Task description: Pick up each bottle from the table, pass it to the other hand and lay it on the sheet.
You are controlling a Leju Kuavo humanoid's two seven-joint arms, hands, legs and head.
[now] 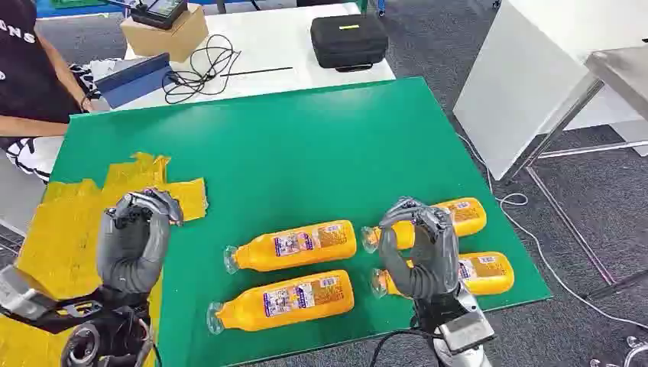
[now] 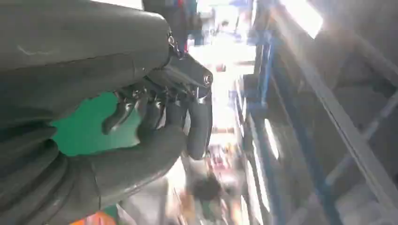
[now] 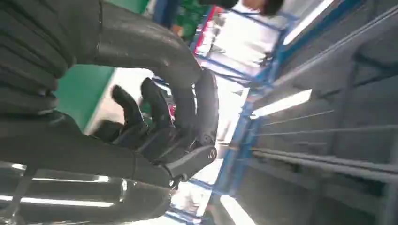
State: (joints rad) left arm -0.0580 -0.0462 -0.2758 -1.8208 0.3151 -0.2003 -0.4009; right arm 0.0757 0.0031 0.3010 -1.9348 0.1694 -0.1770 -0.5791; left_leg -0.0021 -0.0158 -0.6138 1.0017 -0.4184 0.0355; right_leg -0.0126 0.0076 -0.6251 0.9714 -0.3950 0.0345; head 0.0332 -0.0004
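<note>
The head view is bright, evenly lit and sharp, with soft shadows. Both wrist views are blurred, with glare from overhead light strips (image 3: 281, 103) toward two o'clock.

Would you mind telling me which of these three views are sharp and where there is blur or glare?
Head view: evenly lit and sharp; the bottles on the green board read clearly. Left wrist view: the left hand is fairly sharp, the background smeared and overexposed. Right wrist view: the right hand is dark, with bright strip lights behind.
</note>
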